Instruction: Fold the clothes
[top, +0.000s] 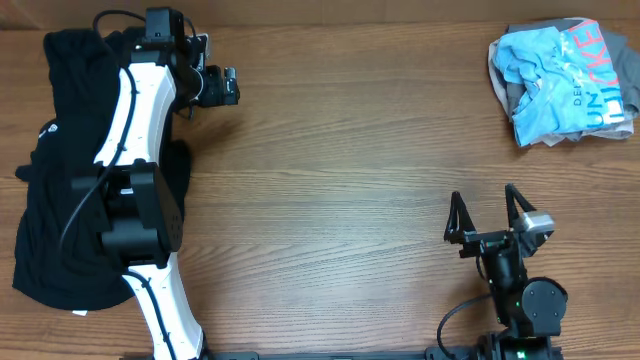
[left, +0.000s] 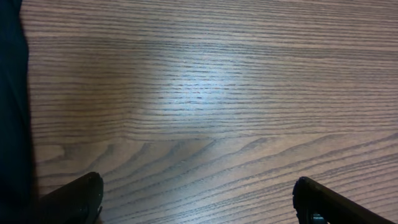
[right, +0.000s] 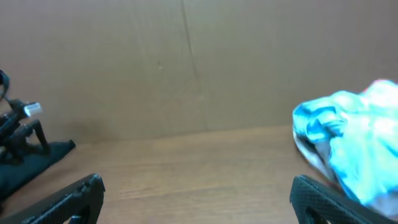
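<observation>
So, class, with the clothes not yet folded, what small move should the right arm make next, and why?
Probably reach the right gripper forward toward the light blue T-shirt: it lies crumpled in the far right corner, ahead of that arm, and the gripper is open and empty.

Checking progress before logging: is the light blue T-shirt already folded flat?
No, the light blue T-shirt lies crumpled in a heap on the table.

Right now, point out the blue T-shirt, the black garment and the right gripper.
blue T-shirt (top: 565, 85), overhead view, on its printed front.
black garment (top: 50, 220), overhead view, on its lower left fabric.
right gripper (top: 483, 193), overhead view, midway between its open fingertips.
</observation>
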